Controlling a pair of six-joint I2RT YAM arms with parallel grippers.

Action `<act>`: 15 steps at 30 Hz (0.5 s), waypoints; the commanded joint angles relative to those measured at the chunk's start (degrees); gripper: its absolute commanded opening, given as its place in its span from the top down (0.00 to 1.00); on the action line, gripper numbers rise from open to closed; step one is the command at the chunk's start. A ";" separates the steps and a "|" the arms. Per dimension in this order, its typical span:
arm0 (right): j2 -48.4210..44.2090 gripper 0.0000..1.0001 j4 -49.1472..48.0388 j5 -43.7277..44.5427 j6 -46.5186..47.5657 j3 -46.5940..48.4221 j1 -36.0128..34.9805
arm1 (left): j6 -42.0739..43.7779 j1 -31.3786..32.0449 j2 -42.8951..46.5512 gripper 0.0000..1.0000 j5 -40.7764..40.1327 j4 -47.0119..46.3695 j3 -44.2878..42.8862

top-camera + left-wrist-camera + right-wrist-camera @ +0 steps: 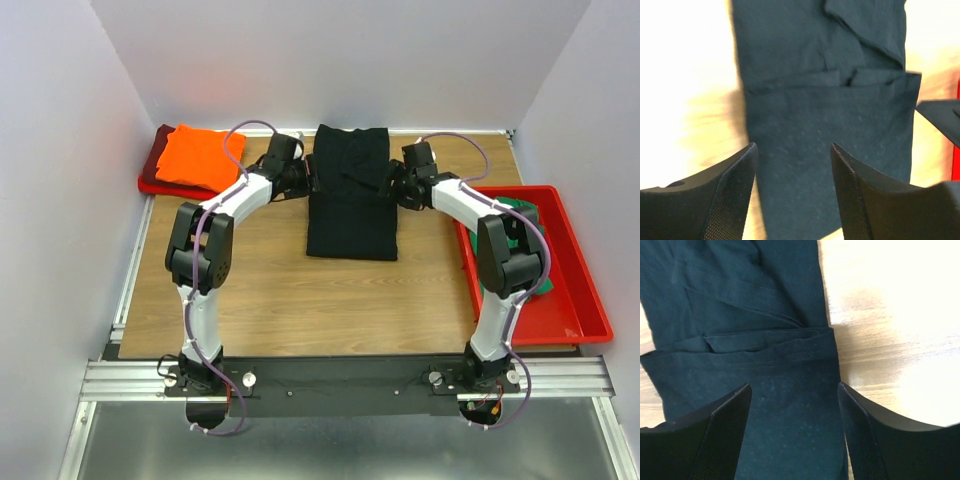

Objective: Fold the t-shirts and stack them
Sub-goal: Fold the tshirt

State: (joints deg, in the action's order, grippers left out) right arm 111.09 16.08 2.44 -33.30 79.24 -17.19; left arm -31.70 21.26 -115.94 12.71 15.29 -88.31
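The black t-shirt [350, 195] lies on the table folded into a long narrow strip, sleeves tucked in. My left gripper [308, 176] hovers at its left edge about midway along and is open, nothing between its fingers; the left wrist view shows the gripper [794, 150] over the black cloth [830, 115]. My right gripper [393, 186] sits at the shirt's right edge, also open and empty [794, 390] above the folded cloth [765, 370]. A folded orange t-shirt [200, 155] rests on a dark red one [152, 168] at the far left. A green t-shirt [522, 212] lies in the bin, partly hidden by my right arm.
The red plastic bin [570, 300] stands at the right edge of the wooden table [300, 300]. White walls close in the left, far and right sides. My right gripper's dark body [940, 115] shows at the right of the left wrist view.
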 commanded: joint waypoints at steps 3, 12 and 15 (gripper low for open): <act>-6.32 0.26 -0.61 -1.11 1.75 -2.07 0.49 | 1.91 -1.22 4.22 0.40 -0.49 -1.31 0.42; -9.49 0.38 -1.05 -1.30 0.34 -10.32 -4.95 | -0.20 2.91 5.73 0.95 1.88 -3.42 7.36; -8.43 0.41 -1.13 -1.21 -0.62 -12.70 -6.54 | -1.60 4.49 4.94 1.00 1.70 -4.39 10.08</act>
State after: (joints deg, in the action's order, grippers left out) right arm 102.32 14.63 1.93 -32.93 69.60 -21.89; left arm -31.94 24.18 -111.66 13.21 12.12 -80.73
